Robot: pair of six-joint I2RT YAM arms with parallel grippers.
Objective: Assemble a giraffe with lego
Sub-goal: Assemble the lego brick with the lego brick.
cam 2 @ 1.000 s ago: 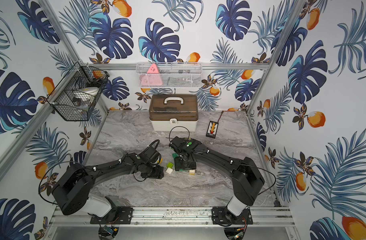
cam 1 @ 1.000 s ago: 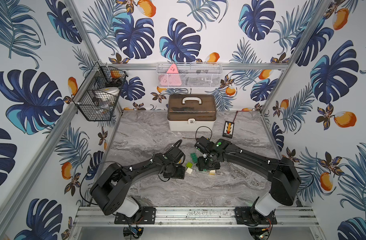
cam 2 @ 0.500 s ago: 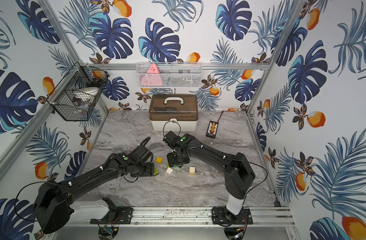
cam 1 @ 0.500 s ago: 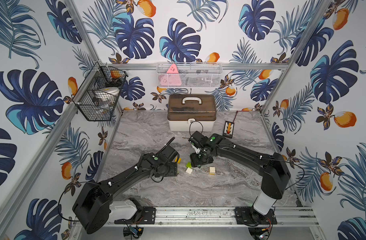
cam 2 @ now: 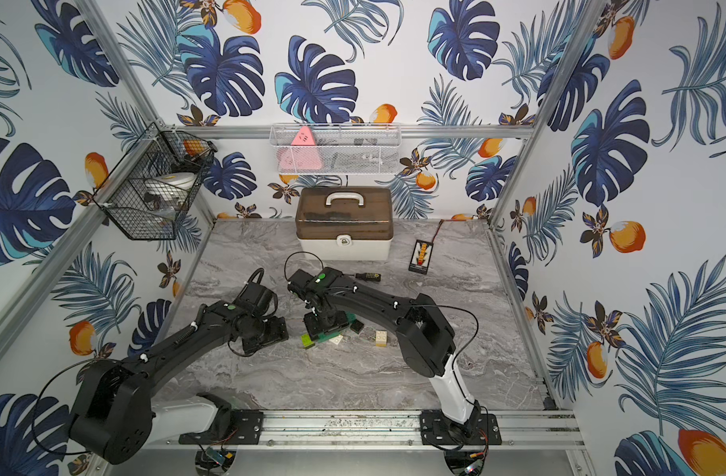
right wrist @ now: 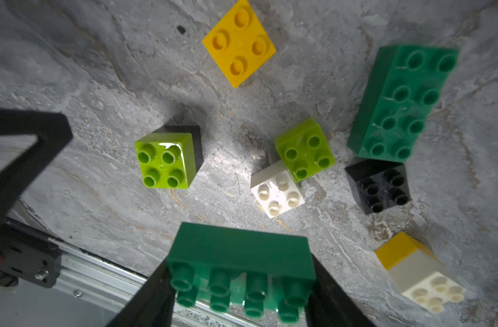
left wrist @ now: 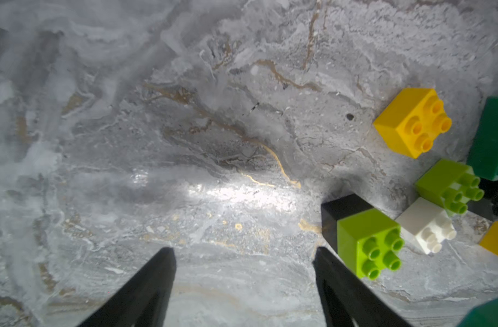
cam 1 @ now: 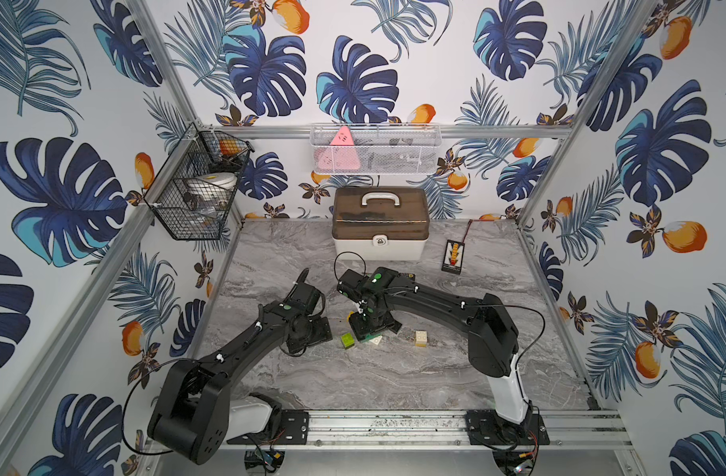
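Loose lego lies mid-table. My right gripper [right wrist: 239, 271] is shut on a long dark green brick [right wrist: 239, 249], studs facing the camera, above the pile; in a top view it [cam 1: 369, 325] hangs over the bricks. Below it are a yellow brick [right wrist: 239, 42], a second long green brick [right wrist: 403, 102], a lime-on-black stack [right wrist: 165, 161], a lime brick [right wrist: 304, 150], a white brick [right wrist: 278, 192], a black brick [right wrist: 379, 185] and a yellow-and-white stack [right wrist: 420, 271]. My left gripper [left wrist: 243, 250] is open and empty, just left of the lime-on-black stack [left wrist: 369, 240]. The giraffe is out of view.
A brown-lidded toolbox [cam 1: 379, 224] stands at the back, with a small striped card [cam 1: 453, 257] to its right. A black-yellow screwdriver [cam 2: 367, 276] lies behind the right arm. A wire basket [cam 1: 196, 193] hangs on the left wall. A metal rail [cam 1: 394, 424] runs along the front.
My left gripper has drawn back to the left, away from the bricks, and its jaws have widened. The right gripper has shifted slightly left, still holding the green brick.
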